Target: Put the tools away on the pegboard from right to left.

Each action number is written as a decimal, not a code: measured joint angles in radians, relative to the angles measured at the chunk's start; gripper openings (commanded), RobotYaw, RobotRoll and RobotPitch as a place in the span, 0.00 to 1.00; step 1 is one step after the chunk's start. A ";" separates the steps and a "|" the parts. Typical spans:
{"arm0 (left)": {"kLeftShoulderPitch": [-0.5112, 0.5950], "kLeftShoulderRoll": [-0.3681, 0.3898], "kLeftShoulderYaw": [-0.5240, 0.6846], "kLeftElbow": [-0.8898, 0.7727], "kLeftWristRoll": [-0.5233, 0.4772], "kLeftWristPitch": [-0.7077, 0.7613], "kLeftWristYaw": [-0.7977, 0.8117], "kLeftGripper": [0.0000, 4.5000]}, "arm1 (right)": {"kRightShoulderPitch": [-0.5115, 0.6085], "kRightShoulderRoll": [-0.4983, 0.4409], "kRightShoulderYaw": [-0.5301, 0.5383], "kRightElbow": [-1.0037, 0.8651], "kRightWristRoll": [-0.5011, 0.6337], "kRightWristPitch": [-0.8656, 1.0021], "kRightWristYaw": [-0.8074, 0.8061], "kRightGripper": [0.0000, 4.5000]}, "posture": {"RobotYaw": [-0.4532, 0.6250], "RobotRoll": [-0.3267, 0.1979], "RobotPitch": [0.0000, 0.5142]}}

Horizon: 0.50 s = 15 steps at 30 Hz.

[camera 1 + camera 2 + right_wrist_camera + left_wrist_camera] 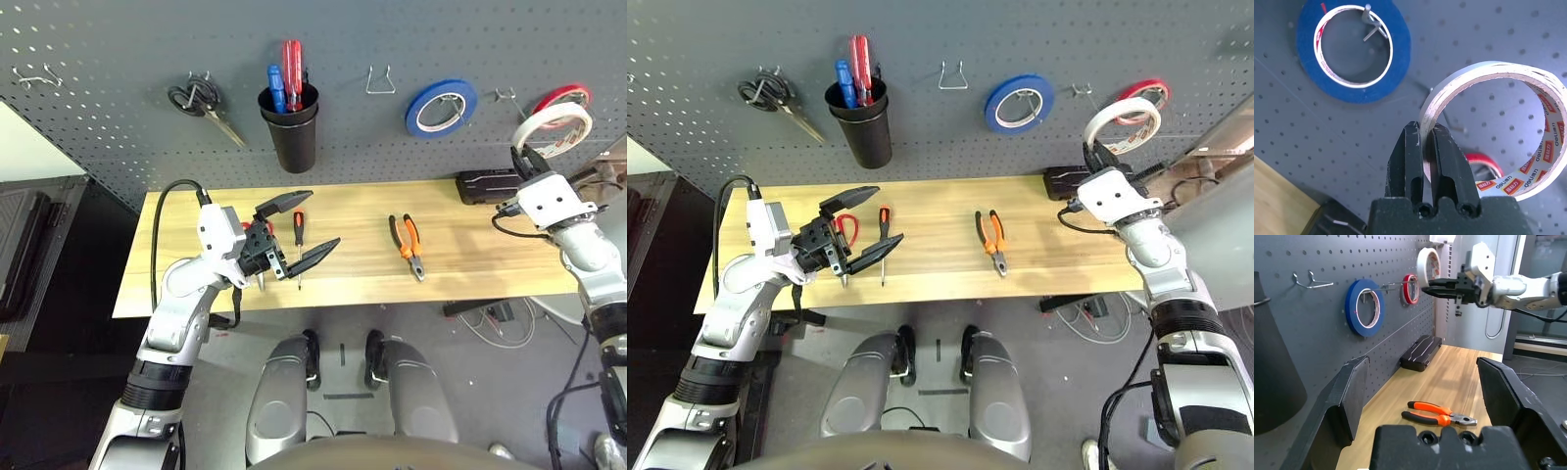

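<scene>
Left eye view: right gripper (526, 162) pinches the white tape roll (553, 130) at the right, near the red tape roll (568, 96); swing it carelessly and it could knock that roll loose; orange-and-black-handled pliers (408, 247) lie on the table, slim screwdriver (299, 232) farther left by the wide-open left gripper (297, 230), whose fingers are well above the table!

Right eye view: red-handled scissors (847, 231) lie at the left, behind that gripper.

Right wrist view: fingers clamp only the roll's rim; a bump against the hook could twist it free.
</scene>
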State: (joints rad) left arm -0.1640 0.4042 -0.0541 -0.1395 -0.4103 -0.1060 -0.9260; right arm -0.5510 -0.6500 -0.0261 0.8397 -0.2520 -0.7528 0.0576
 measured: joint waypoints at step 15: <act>-0.021 0.000 0.000 0.000 0.002 0.008 0.013 1.00 | -0.265 0.050 0.092 0.304 -0.045 0.133 0.052 0.01 | 0.53 0.62 0.31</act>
State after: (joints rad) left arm -0.1847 0.4041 -0.0542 -0.1395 -0.4082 -0.0981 -0.9131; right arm -0.8159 -0.5999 0.0655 1.1438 -0.2970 -0.6201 0.1092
